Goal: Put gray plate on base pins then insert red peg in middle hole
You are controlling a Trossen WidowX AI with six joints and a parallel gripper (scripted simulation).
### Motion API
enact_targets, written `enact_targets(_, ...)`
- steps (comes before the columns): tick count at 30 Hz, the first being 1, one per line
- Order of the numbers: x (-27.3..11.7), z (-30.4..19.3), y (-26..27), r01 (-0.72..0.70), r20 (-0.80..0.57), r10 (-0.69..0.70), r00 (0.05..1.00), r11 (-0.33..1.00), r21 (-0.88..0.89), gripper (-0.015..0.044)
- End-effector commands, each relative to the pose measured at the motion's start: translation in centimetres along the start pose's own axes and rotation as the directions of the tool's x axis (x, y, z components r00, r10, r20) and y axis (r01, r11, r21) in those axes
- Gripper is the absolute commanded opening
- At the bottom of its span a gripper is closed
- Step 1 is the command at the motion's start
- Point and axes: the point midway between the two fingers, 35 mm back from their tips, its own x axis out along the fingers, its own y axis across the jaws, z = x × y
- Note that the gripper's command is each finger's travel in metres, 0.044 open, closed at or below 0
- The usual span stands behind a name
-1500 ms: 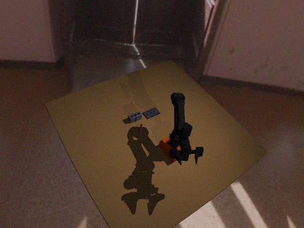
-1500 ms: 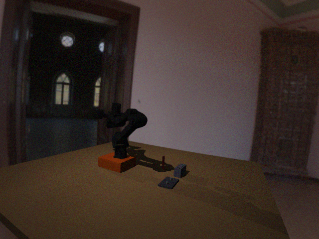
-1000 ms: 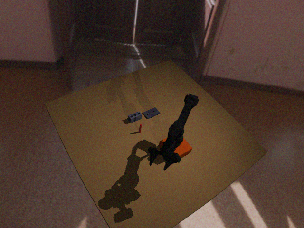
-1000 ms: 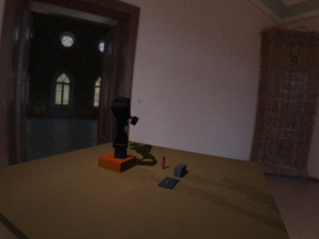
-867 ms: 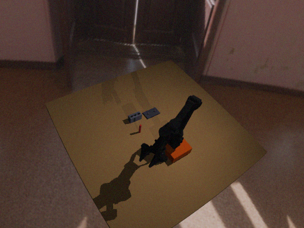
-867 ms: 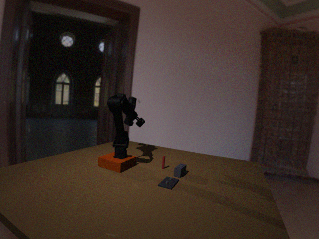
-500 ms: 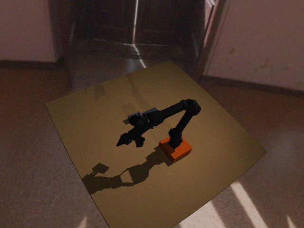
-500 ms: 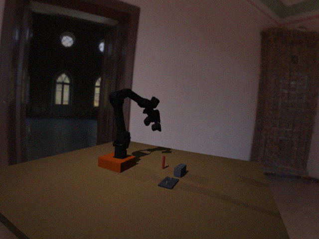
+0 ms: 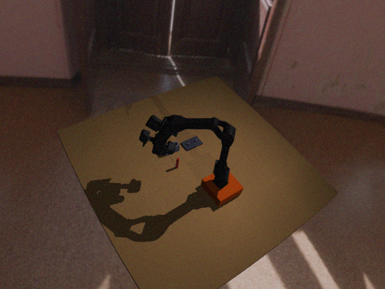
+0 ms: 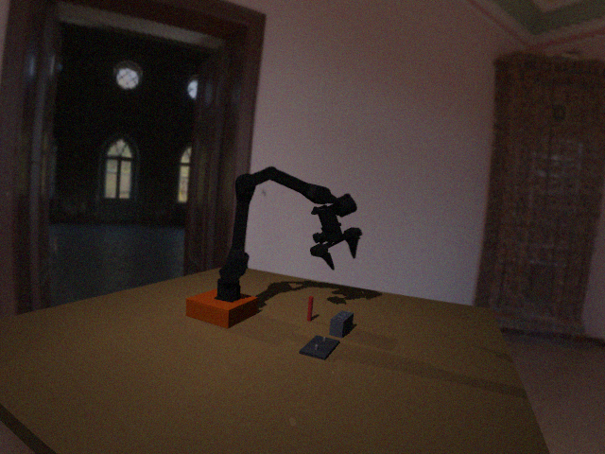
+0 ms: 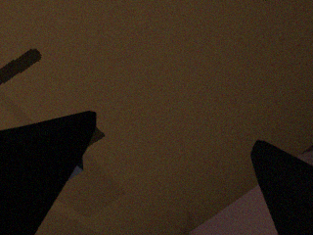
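The gray plate (image 9: 177, 147) (image 10: 340, 324) stands as a block on the table beside the base, off its pins. The arm partly hides it in the top view; a sliver (image 11: 76, 171) shows past a finger in the wrist view. The dark flat base (image 9: 190, 147) (image 10: 326, 348) lies on the table with its two pins bare. The red peg (image 9: 177, 162) (image 10: 310, 308) stands upright on the table near the plate. My gripper (image 10: 343, 263) (image 11: 175, 133) is open and empty, tilted, high above the table.
The arm's orange mount (image 9: 231, 189) (image 10: 207, 310) sits on the brown table (image 9: 264, 198) (image 10: 170, 381). The arm's shadow falls across the table. In the wrist view, the table's edge runs across the lower right.
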Motion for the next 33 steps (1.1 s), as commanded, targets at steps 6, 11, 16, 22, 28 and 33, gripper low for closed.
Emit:
enact_targets(6,0.7,-13.4,5.7,-0.267,0.012,0.335,0.942,0.726,0.634,0.044)
enact_targets(11,0.2,-15.6,8.3,-0.306,0.066,0.417,0.907,0.543,0.782,0.044)
enact_targets(16,3.2,-15.5,9.7,-0.306,0.066,0.417,0.907,0.543,0.782,0.044)
enact_targets(22,6.0,-15.3,11.3,-0.307,0.066,0.417,0.906,0.543,0.782,0.044)
enact_targets(28,7.5,-15.4,11.9,-0.306,0.065,0.417,0.906,0.543,0.782,0.044)
enact_targets(33,8.3,-15.3,12.2,-0.306,0.065,0.417,0.906,0.543,0.782,0.044)
